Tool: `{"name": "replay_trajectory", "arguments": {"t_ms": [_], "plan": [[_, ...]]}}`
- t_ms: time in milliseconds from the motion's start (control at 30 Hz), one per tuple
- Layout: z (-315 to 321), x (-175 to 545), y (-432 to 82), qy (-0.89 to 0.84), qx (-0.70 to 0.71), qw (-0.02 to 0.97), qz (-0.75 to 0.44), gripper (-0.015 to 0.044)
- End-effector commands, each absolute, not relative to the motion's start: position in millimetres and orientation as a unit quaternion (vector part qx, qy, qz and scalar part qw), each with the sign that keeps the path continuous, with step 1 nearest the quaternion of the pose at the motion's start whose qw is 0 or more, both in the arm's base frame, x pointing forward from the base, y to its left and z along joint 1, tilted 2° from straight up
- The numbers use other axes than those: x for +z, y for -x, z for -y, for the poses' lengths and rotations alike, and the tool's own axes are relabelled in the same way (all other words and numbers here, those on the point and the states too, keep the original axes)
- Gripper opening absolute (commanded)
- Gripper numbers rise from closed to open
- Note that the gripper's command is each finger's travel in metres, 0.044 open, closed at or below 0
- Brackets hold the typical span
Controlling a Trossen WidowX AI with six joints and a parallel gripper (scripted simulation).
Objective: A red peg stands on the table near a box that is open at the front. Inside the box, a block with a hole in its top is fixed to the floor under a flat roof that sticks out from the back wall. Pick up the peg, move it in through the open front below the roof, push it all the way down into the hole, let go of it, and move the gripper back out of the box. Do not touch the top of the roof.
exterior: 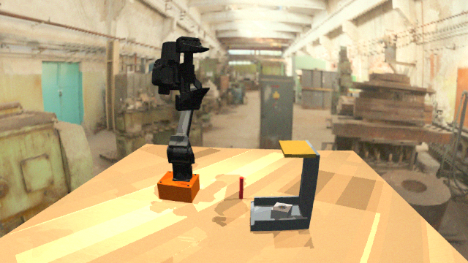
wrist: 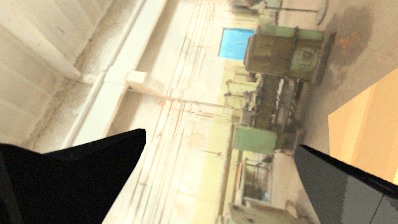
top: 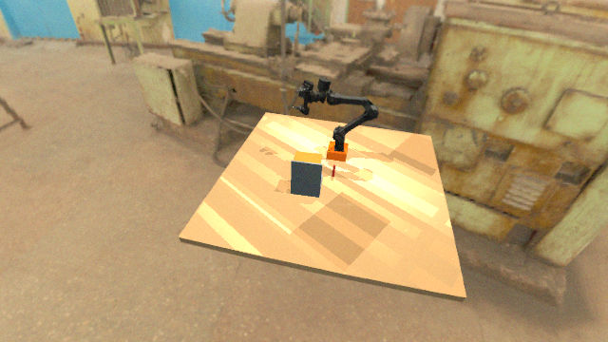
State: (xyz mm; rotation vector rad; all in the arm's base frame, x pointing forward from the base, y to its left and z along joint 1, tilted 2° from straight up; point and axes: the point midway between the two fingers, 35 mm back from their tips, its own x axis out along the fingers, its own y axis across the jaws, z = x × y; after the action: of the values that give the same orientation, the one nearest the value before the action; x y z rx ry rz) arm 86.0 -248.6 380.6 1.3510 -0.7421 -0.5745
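The red peg stands upright on the table, between the orange arm base and the box. The grey box shows its tall back wall in the top view; in the exterior view its open front faces left. The pale block with a hole in its top sits on the box floor, below the yellow roof. The block is hidden in the top view. My gripper is open and empty, high above the table and far above the peg. Neither peg nor box shows in the wrist view.
The wooden table carries the orange arm base, the peg and the box. The box has low side walls and a tall back wall. A table corner shows at the right of the wrist view. Old machinery stands around the table.
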Motion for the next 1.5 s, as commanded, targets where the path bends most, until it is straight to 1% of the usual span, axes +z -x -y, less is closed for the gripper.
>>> {"name": "replay_trajectory", "arguments": {"t_ms": [0,700,1467], "plan": [[246.4,362.0,-100.0,-0.652,-0.239,0.646,0.318,0.0440],[212.7,285.9,-164.3,-0.820,-0.189,0.492,0.220,0.0440],[141.8,196.4,-212.5,-0.936,-0.201,0.280,0.079,0.0440]]}}
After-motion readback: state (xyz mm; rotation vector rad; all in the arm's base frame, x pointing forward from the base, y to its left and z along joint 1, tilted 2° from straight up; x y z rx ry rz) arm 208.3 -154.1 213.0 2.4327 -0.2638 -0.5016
